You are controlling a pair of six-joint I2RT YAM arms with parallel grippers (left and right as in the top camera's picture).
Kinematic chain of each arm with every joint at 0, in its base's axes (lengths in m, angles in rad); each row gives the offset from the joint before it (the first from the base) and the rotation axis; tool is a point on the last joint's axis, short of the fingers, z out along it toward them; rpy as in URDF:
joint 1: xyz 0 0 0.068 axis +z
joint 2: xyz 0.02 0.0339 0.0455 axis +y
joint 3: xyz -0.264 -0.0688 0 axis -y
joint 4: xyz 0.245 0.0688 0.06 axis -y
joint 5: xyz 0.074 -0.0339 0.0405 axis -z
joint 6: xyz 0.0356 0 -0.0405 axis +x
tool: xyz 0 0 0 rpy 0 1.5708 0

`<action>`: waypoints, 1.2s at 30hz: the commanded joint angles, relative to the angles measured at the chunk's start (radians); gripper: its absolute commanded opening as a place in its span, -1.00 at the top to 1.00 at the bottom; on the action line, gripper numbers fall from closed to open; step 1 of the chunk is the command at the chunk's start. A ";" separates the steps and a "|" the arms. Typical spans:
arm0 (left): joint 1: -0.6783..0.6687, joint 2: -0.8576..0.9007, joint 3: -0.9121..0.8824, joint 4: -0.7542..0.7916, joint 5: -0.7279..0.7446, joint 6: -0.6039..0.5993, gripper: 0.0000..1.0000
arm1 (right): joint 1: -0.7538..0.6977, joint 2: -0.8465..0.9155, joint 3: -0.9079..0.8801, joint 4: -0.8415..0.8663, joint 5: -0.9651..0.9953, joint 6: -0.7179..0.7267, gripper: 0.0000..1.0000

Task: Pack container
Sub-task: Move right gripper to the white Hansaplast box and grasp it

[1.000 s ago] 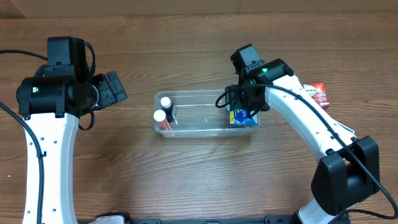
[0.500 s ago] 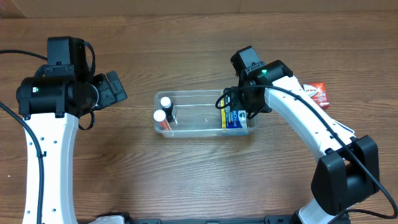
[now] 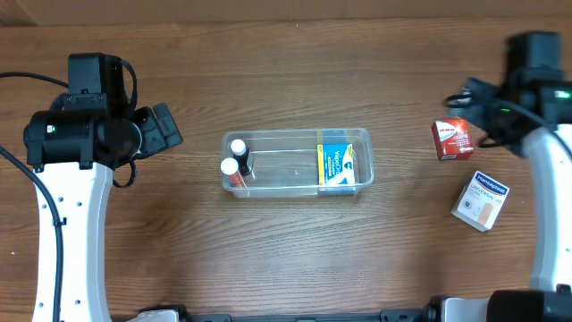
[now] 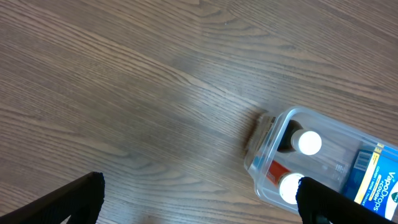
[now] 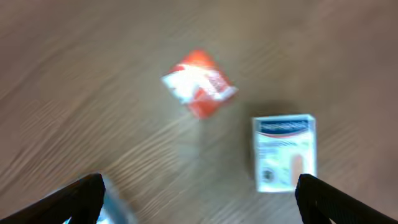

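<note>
Brown wood grain is seen across the whole table (image 3: 286,259), and a pale strip shows beyond the far edge at the far left corner. The container (image 3: 295,136) is placed near the middle of the table, with its long sides parallel to the far edge. Two white-capped bottles (image 3: 237,147) are stood upright side by side at its left end. A blue and yellow box (image 3: 336,166) is laid at its right end, and only clear plastic floor is seen between the box and the bottles.

Toward the right edge, well apart from the container, a red box (image 3: 453,139) is set at a tilt. A white box (image 3: 480,199) lies nearer the front right corner, close to the red one but not touching it.

The left gripper (image 4: 199,186) is held over bare wood between the container and the left edge, its fingers spread wide with nothing between them. In the left wrist view the container's rounded left end is seen ahead of it. The right gripper (image 5: 199,186) is held near the right edge, by the red box. Its view is blurred, yet the fingers are seen spread wide and nothing is gripped.

Open wood is seen along the front edge, and also between the container and the two loose boxes. The white arms are seen reaching in from the front left and front right corners.
</note>
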 commanded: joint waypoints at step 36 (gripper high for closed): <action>0.003 0.002 -0.005 -0.008 -0.001 0.019 -1.00 | -0.315 0.226 -0.635 0.526 -0.122 -0.286 -0.45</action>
